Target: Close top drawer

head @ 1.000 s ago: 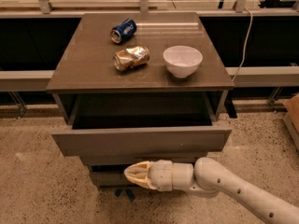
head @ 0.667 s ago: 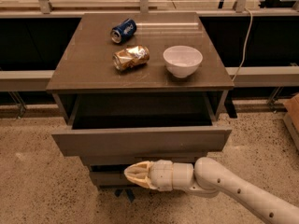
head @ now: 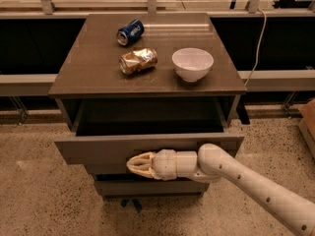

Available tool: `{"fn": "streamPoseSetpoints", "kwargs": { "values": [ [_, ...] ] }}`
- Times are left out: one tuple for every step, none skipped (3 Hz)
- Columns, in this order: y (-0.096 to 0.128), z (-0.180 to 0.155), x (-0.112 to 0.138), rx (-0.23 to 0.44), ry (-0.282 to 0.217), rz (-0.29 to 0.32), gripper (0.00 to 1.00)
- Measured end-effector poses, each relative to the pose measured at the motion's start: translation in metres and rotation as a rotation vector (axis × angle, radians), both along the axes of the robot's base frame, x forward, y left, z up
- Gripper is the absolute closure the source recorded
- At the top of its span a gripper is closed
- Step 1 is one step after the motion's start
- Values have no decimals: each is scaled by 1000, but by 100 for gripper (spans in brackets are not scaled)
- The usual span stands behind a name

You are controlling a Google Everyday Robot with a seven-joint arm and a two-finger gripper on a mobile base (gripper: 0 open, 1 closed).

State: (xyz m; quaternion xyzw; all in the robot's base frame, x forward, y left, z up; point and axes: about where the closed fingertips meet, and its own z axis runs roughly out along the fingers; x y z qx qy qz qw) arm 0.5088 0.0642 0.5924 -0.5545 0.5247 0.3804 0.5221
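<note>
The top drawer [head: 98, 151] of the grey-brown cabinet stands pulled out, and its dark inside [head: 147, 119] shows under the tabletop. Its plain flat front panel faces me. My gripper [head: 132, 164] is in front of the lower edge of that panel, a little left of its middle, pointing left. Its cream fingers [head: 142, 161] are drawn together to a tip and hold nothing. The white arm [head: 246, 181] reaches in from the lower right.
On the tabletop [head: 83, 73] lie a blue can [head: 130, 32] and a crushed tan can [head: 138, 60], both on their sides, next to a white bowl [head: 192, 63]. A narrower drawer front [head: 147, 187] sits below. A cable [head: 258, 38] hangs at the right. The floor is speckled.
My gripper has moved up and slightly left, from below the drawer front to level with its lower edge. The drawer is open about as far as before.
</note>
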Motion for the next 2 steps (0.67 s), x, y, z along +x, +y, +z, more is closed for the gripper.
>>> {"fn": "streamPoseSetpoints", "kwargs": {
  "values": [
    [3, 6, 13, -6, -44, 1, 100],
    [9, 13, 35, -37, -105, -39, 100]
  ]
}}
